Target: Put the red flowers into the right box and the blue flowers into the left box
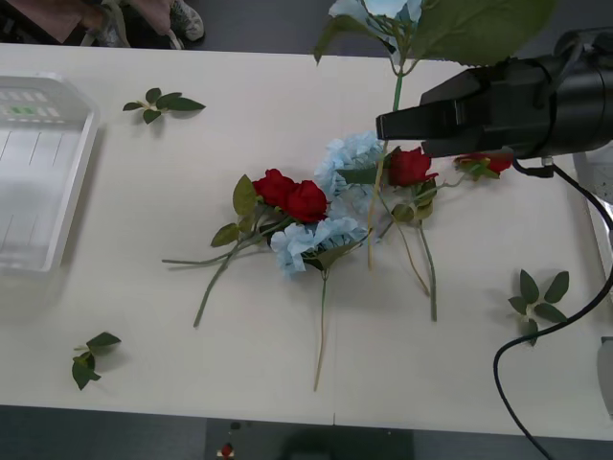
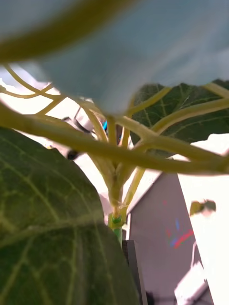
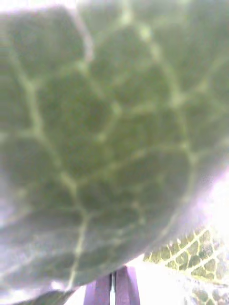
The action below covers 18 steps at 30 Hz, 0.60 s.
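Note:
My right gripper (image 1: 383, 125) hangs above the pile, shut on the stem of a blue flower (image 1: 383, 10) whose pale head and big leaf (image 1: 479, 29) are lifted high. In the right wrist view that stem (image 2: 116, 224) runs down beside a dark finger (image 2: 133, 274). More blue flowers (image 1: 347, 158) (image 1: 311, 240) lie mid-table, tangled with red flowers (image 1: 292, 195) (image 1: 410, 166); another red one (image 1: 484, 163) is half hidden under the arm. The left box (image 1: 38, 172) stands at the far left. The right box (image 1: 603, 249) shows as an edge. My left gripper (image 3: 114, 288) has its fingers together behind a large leaf (image 3: 105, 133).
Loose green leaf sprigs lie at the back left (image 1: 163, 103), front left (image 1: 88, 362) and front right (image 1: 536, 297). A black cable (image 1: 536, 335) loops down from the right arm over the table's right side. Long stems (image 1: 321, 326) trail toward the front edge.

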Motion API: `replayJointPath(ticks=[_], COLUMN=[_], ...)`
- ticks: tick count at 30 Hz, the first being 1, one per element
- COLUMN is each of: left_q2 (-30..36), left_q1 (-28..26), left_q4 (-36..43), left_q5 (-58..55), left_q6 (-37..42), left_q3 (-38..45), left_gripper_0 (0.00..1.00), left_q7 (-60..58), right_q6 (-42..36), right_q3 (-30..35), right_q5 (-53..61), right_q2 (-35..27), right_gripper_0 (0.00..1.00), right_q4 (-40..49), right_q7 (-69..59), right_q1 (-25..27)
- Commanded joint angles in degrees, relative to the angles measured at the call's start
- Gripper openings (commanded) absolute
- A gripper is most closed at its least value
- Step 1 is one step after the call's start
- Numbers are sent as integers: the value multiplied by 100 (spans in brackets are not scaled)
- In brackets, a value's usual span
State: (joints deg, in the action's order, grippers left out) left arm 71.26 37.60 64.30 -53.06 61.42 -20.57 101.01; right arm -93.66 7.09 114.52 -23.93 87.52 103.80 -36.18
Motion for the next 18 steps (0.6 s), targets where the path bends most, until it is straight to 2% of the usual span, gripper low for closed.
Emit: replayJointPath(ticks=[1,3,4,7,8,10,13,17,18], left_q2=[63,63,72,63,63,81,151,468,564], left_q1=[125,125,116,116,116,116,116,107,107], left_q4=[-172,-199,-207,-331,-331,-322,-304,127,250], left_q5=[67,67,67,41,15,-100,-407,-1444,-1726], left_q6=[-254,-456,-508,-658,-658,-658,-675,-570,-508], left_q3=[18,-158,-202,-272,-263,-263,-272,-263,-263], left_gripper_0=[28,46,48,63,65,75,86,100,100], left_q7=[235,235,235,252,261,279,305,358,358], right_q6=[366,603,674,920,937,999,1034,1254,1289], right_q3=[-296,-471,-524,-647,-647,-647,-656,-735,-744], right_q5=[9,9,9,-123,-175,-351,-492,-764,-817], right_q2=[125,143,152,213,231,301,398,494,521], right_gripper_0=[0,0,0,0,0,0,0,0,0], right_q4=[90,90,90,90,90,90,90,90,90], right_q7=[-124,-88,-71,184,246,377,395,518,553], right_q1=[-381,-469,-496,-671,-698,-786,-882,-1014,-1041])
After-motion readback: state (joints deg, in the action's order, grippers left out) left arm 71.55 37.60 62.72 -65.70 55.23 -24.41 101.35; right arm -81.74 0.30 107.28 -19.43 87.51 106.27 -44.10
